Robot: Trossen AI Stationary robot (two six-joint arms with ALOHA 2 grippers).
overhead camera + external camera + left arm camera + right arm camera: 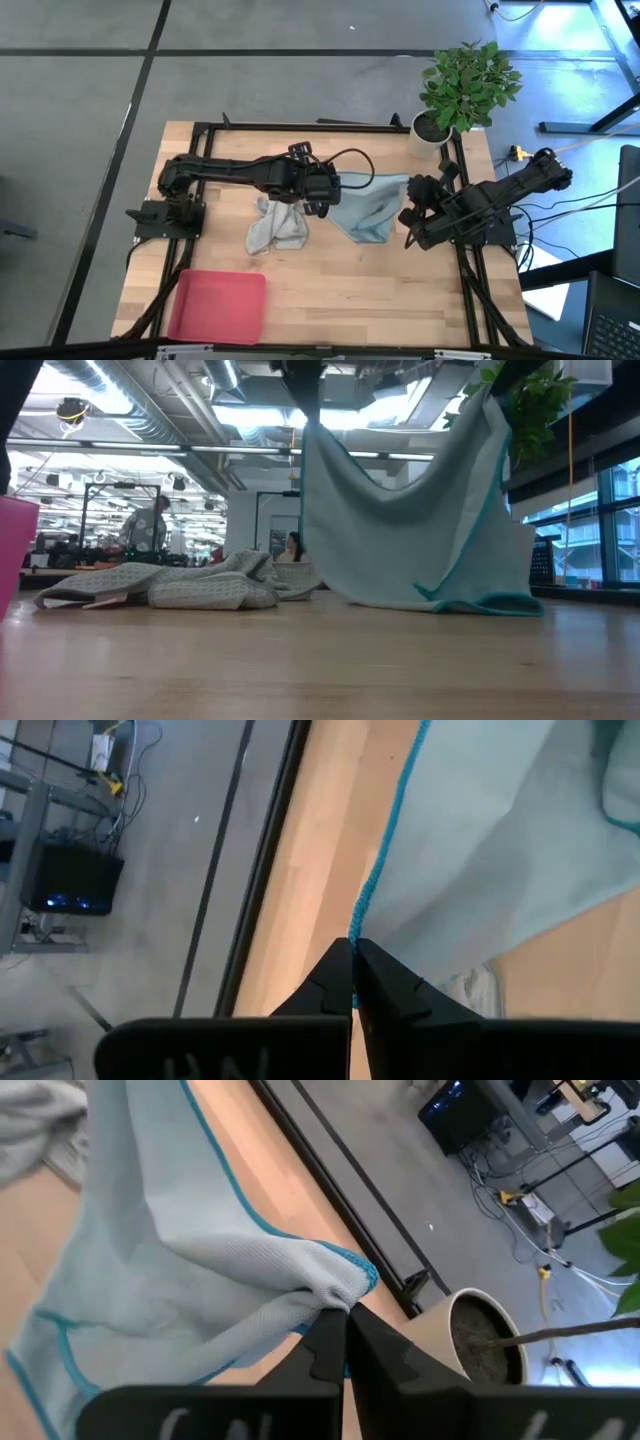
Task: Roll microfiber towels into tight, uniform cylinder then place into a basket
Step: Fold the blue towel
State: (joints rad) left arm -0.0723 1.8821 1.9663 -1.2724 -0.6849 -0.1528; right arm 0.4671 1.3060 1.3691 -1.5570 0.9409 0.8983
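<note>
Towels occupy the middle of the worktop (330, 300): the pale blue-teal towel (368, 207) hangs between the two hands, lifted off the wood at two corners and sagging so that its lower edge rests on the worktop, as the low view shows. The left hand (322, 190) reaches in from the left arm to the centre of the worktop, its fingers pressed together on the teal-stitched hem of the blue-teal towel; in the left wrist view the fingertips (352, 960) meet right at that edge. The right hand (412, 213) sits near the right side of the worktop, fingers likewise clamped on a bunched corner of the same towel, with the cloth spreading away from the pinch in the right wrist view (340, 1325). The light grey towel (275, 225) lies crumpled on the worktop just below and to the left of the left hand in the high view, touching or nearly touching the blue-teal towel's left side, held by neither hand. The basket (218, 306), a shallow pink-red tray, sits at the front left of the worktop, well apart from both towels and both hands. A potted plant (462, 88) in a white pot stands at the far right corner, beyond the right hand.
</note>
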